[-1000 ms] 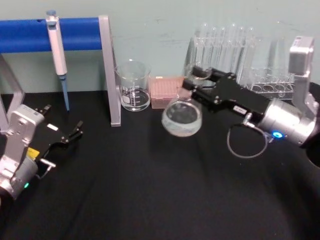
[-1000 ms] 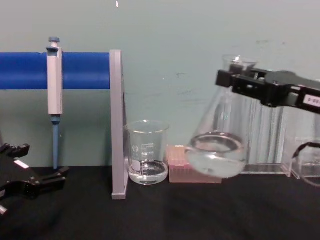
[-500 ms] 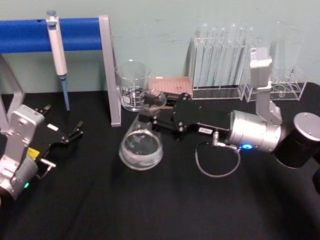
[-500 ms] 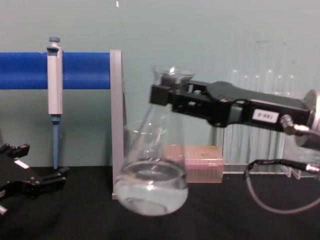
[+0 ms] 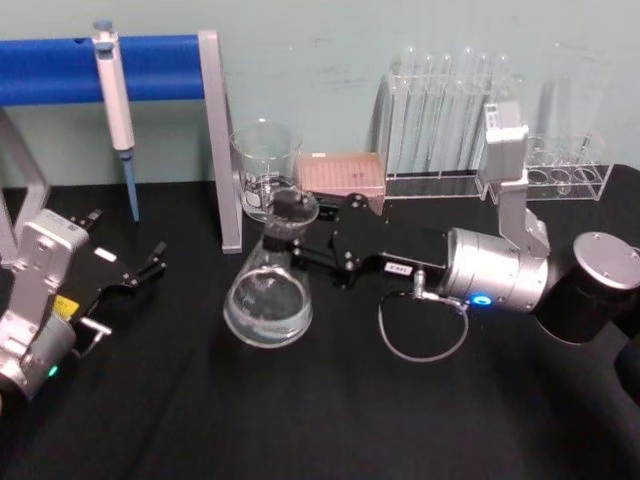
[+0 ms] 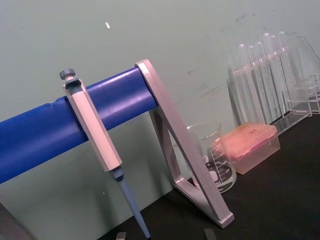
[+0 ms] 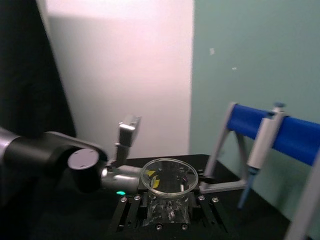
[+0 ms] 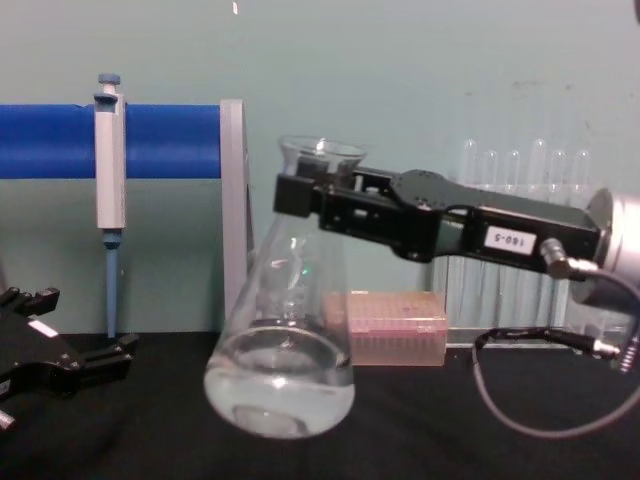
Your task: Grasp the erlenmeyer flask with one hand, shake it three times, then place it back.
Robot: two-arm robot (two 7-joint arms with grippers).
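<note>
The erlenmeyer flask [image 5: 267, 303] is clear glass with some liquid in its wide base. It hangs tilted over the black table, left of centre, with its base [image 8: 279, 393] well above the cloth. My right gripper [image 5: 297, 226] is shut on the flask's neck just under the flared rim, with the arm reaching in from the right [image 8: 312, 196]. In the right wrist view the flask's rim [image 7: 169, 181] sits between the black fingers. My left gripper [image 5: 128, 285] rests open at the table's left side [image 8: 70, 352], well apart from the flask.
A blue bar on a grey stand [image 5: 218, 140] holds a pipette [image 5: 113, 98] at the back left. A glass beaker [image 5: 266, 166] and a pink tip box [image 5: 343, 173] stand just behind the flask. Test tube racks [image 5: 440, 130] line the back right.
My right gripper has swung the flask from the back right, near the test tube racks, leftward and down to the front of the beaker. The left arm has not moved.
</note>
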